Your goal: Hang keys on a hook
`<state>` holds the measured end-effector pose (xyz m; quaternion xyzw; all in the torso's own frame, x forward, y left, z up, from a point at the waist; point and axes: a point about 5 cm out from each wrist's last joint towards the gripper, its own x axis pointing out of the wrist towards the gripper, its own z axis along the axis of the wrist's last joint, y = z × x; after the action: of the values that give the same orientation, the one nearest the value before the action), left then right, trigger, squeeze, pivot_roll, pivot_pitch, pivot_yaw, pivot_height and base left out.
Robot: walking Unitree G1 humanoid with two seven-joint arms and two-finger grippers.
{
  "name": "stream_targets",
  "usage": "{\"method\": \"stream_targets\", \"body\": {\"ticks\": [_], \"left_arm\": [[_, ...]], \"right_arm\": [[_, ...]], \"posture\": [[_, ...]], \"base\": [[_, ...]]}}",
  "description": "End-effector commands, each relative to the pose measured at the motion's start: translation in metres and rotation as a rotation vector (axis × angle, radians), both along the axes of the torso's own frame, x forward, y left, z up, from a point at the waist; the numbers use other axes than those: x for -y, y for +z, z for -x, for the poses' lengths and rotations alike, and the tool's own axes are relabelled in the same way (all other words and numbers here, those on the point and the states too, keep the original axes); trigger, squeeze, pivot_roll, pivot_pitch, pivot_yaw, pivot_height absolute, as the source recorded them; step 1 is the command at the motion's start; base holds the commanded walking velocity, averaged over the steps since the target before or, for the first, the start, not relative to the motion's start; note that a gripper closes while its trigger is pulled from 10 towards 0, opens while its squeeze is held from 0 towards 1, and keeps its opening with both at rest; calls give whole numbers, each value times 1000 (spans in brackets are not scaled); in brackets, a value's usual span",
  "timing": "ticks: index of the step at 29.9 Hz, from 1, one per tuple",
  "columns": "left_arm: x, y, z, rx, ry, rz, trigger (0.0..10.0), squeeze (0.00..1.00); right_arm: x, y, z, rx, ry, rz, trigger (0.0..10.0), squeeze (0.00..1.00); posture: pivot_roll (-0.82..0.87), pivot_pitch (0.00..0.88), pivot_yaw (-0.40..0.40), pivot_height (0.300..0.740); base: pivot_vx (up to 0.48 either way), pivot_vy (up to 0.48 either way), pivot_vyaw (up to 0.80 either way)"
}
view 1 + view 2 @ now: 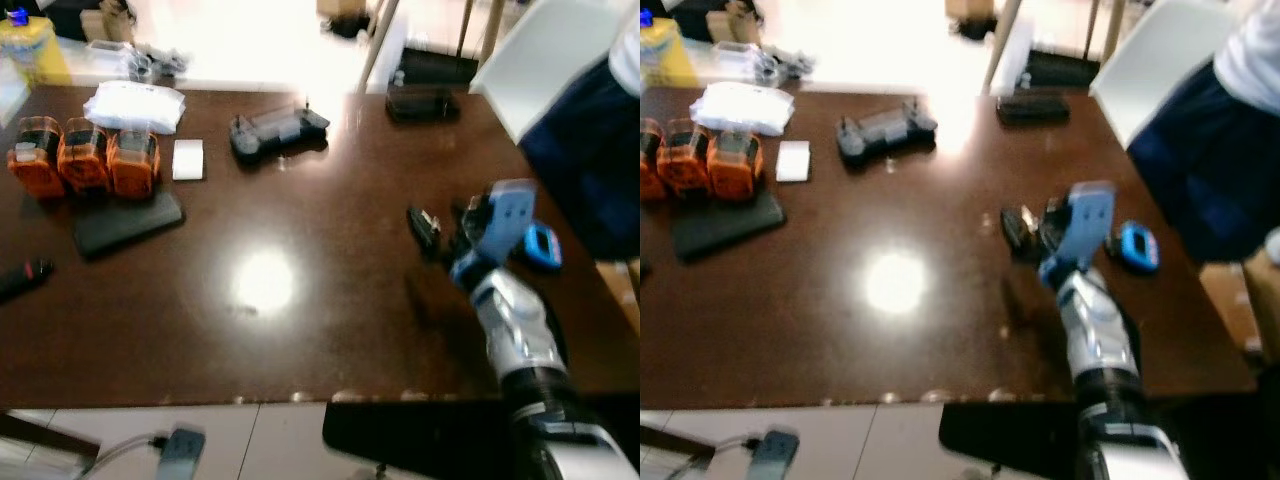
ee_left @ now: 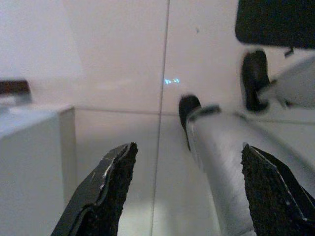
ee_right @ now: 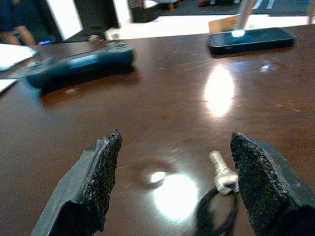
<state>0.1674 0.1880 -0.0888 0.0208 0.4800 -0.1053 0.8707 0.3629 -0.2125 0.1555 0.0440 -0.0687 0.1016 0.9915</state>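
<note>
Keys (image 3: 221, 184) lie flat on the dark brown table (image 1: 300, 330), a silver key with a black loop or cord attached, and nothing has lifted them yet. From the right wrist camera I see them just ahead of my right gripper (image 3: 172, 187), nearer the one finger (image 3: 268, 182) than the other, with both rough black fingers spread wide and holding nothing. From the head cameras that gripper sits low over the table's right part, beside a small black object (image 1: 424, 226) that I take to be the same bunch, though the blur keeps me from being sure. A blue item (image 1: 542, 247) lies just beyond the wrist, towards the table edge.

My left gripper (image 2: 182, 187) hangs idle below table height, fingers apart and empty, looking at pale floor tiles and a person's legs (image 2: 216, 167).

As I judge it, the task is barely begun: the reach is made, but the grasp, the lift, the carry and the hanging are all left. I see no hook anywhere, so I will have to find it after the pickup.

Elsewhere on the table are three orange battery packs (image 1: 85, 155), a game controller (image 1: 278, 131), a phone (image 1: 422, 102) at the far edge and a black slab (image 1: 127, 222). A person in dark blue clothing (image 1: 590, 160) stands off the table's right corner.
</note>
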Motion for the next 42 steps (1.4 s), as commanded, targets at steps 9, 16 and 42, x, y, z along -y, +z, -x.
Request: {"method": "stream_targets", "body": {"ticks": [9, 16, 42], "left_arm": [[4, -4, 8, -33, 47, 28, 10000, 0], [5, -5, 10, -55, 31, 53, 10000, 0], [-2, -7, 18, -69, 32, 29, 10000, 0]], "right_arm": [[13, -6, 3, -25, -43, 3, 10000, 0], [26, -13, 7, -70, -88, 27, 10000, 0], [44, -39, 21, -182, -172, -21, 10000, 0]], "posture": [[-96, 85, 69, 740], [-99, 88, 75, 740], [-95, 108, 90, 740]], "base": [[0, 0, 0], [0, -337, 0], [0, -42, 0]]}}
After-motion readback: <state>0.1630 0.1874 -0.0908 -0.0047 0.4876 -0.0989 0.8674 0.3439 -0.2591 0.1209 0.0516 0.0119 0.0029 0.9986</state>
